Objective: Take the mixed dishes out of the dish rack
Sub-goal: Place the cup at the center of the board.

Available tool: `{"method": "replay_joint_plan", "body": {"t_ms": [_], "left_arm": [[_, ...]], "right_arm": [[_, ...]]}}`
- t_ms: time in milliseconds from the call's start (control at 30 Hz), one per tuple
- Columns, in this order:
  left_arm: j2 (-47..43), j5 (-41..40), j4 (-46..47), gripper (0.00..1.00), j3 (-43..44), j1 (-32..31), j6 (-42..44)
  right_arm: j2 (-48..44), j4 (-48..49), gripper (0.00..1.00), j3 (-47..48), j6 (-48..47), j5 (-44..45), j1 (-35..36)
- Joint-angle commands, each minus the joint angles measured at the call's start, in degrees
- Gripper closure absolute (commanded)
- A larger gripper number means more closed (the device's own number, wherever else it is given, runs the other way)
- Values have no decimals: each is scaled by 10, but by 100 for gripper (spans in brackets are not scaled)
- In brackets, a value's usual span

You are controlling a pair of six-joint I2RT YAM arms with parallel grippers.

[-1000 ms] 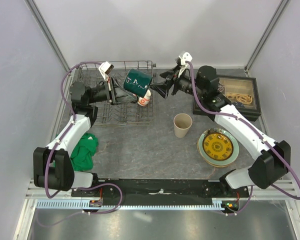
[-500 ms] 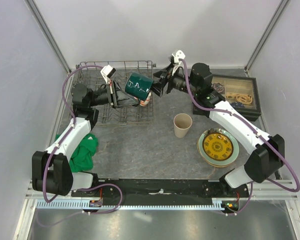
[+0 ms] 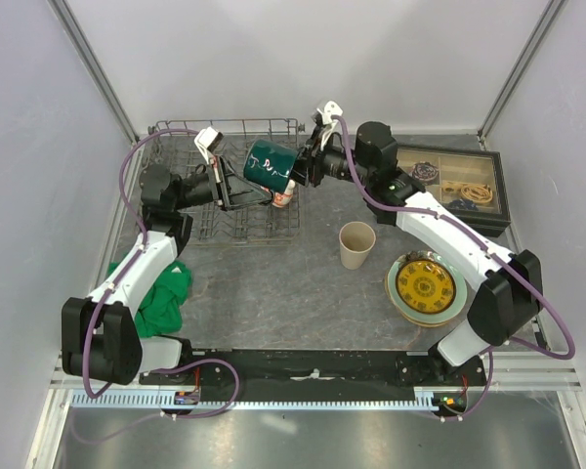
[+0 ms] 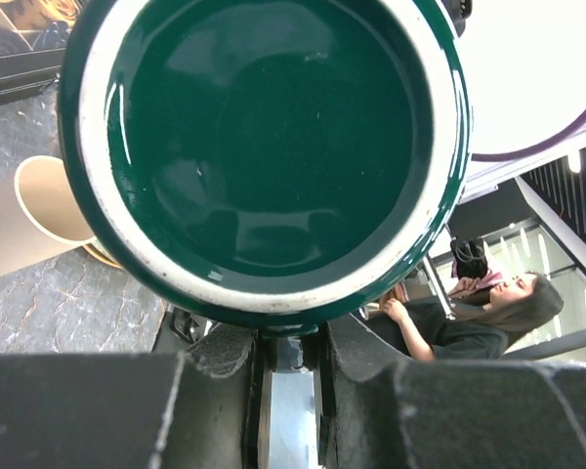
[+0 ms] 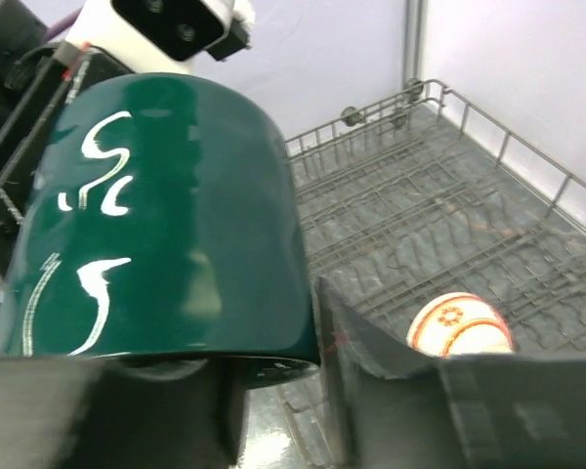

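Note:
The dark green mug (image 3: pixel 270 164) hangs in the air on its side over the right end of the dish rack (image 3: pixel 225 124). My left gripper (image 3: pixel 242 188) is shut on its handle, which sits between the pads (image 4: pixel 288 357) under the mug's base (image 4: pixel 264 137). My right gripper (image 3: pixel 298 168) has come in from the right and is closing on the mug's rim (image 5: pixel 273 371), one finger (image 5: pixel 361 342) against the outer wall of the mug (image 5: pixel 166 234). The small red-and-white bowl (image 3: pixel 284 195) (image 5: pixel 461 324) rests in the rack just below.
A beige cup (image 3: pixel 356 244) (image 4: pixel 29 220) stands on the table's middle. The yellow-gold dish (image 3: pixel 426 286) lies on a pale green plate (image 3: pixel 395 293) at the right. A dark-framed box (image 3: pixel 459 186) sits at the back right. A green cloth (image 3: pixel 164 293) lies at the left.
My right gripper has moved left up to the mug and its fingers are closing on the rim. The left gripper has kept its hold on the handle, shifting slightly.

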Motion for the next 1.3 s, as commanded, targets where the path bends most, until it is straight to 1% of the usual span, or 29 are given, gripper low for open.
{"method": "replay_joint_plan", "body": {"t_ms": [0, 33, 67, 133, 167, 200, 333, 433, 467, 533, 567, 633, 667, 733, 767, 867, 1033, 1200, 1267], "left_arm": [[-20, 9, 29, 99, 3, -8, 35], [-20, 9, 29, 98, 3, -8, 36], [-20, 8, 29, 99, 3, -8, 36], [-20, 8, 26, 98, 2, -8, 38], [-20, 7, 25, 98, 2, -8, 40], [-19, 7, 20, 98, 1, -8, 44], [-22, 6, 6, 98, -2, -7, 59], [-25, 4, -6, 89, -3, -5, 70], [-26, 4, -8, 81, -4, -4, 73], [-29, 2, -20, 70, -5, -1, 82], [-32, 2, -25, 61, -5, 1, 86], [-39, 1, -31, 51, -8, 5, 93], [-41, 1, -35, 42, -9, 7, 95], [-48, 0, -38, 34, -11, 12, 99], [-51, 0, -42, 26, -12, 14, 100], [-59, -1, -47, 20, -15, 21, 104], [-72, -1, -77, 17, -15, 26, 133], [-93, -12, -174, 14, -4, 34, 226], [-94, -16, -212, 13, 3, 39, 246]], "right_arm": [[2, 24, 69, 33, 2, -13, 5], [2, 23, 73, 33, 1, -14, 5], [1, 23, 80, 33, 0, -14, 4], [0, 21, 88, 33, -1, -15, 5], [0, 21, 97, 33, 0, -15, 5], [-3, 20, 100, 33, 0, -14, 5], [-7, 18, 100, 26, -2, -13, 4], [-12, 17, 100, 19, -7, -10, 4], [-14, 17, 100, 18, -10, -9, 4], [-18, 15, 100, 13, -13, -6, 5], [-19, 15, 100, 11, -15, -6, 5], [-23, 14, 100, 9, -18, -4, 4], [-23, 13, 100, 9, -18, -4, 3], [-27, 12, 100, 8, -19, -3, 4], [-28, 12, 100, 8, -19, -3, 4], [-31, 10, 100, 8, -20, -2, 3], [-39, 10, 100, 3, -22, 1, 1], [-60, 8, 100, -6, -22, 3, -7], [-71, 4, 100, -11, -23, 6, -10]]}}
